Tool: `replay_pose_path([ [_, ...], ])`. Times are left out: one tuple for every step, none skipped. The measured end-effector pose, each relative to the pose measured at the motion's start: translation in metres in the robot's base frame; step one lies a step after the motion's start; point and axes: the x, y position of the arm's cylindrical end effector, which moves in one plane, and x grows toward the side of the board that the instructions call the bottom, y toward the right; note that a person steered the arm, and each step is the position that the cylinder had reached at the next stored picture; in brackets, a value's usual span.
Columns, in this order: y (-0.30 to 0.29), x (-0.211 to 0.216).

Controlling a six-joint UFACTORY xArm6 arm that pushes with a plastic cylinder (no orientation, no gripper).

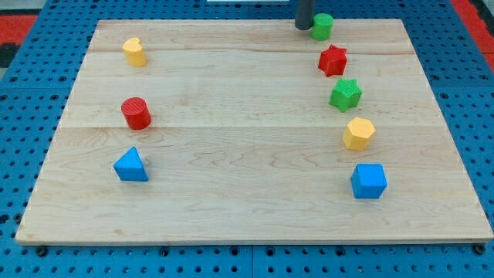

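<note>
My tip (pixel 304 27) stands at the view's top edge of the wooden board (pixel 231 154), right of centre. It touches or nearly touches the left side of the green cylinder (pixel 323 26). Below that cylinder a column of blocks runs down the view's right: a red star (pixel 333 60), a green star (pixel 346 94), a yellow hexagon block (pixel 359 133) and a blue cube (pixel 369 181). On the view's left lie a yellow block (pixel 134 52), a red cylinder (pixel 136 113) and a blue triangular block (pixel 131 165).
The board rests on a blue perforated table (pixel 31 154). A red patch (pixel 15 19) shows at the view's top left corner and another (pixel 475 15) at the top right.
</note>
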Motion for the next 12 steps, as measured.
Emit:
replay_pose_path([
  [0.004,0.0],
  [-0.017,0.047],
  [-0.037,0.127],
  [-0.042,0.227],
  [-0.088,0.342],
  [-0.163,0.409],
  [-0.283,0.39],
  [-0.355,0.35],
  [-0.356,0.299],
  [-0.295,0.282],
  [-0.201,0.3],
  [-0.173,0.31],
])
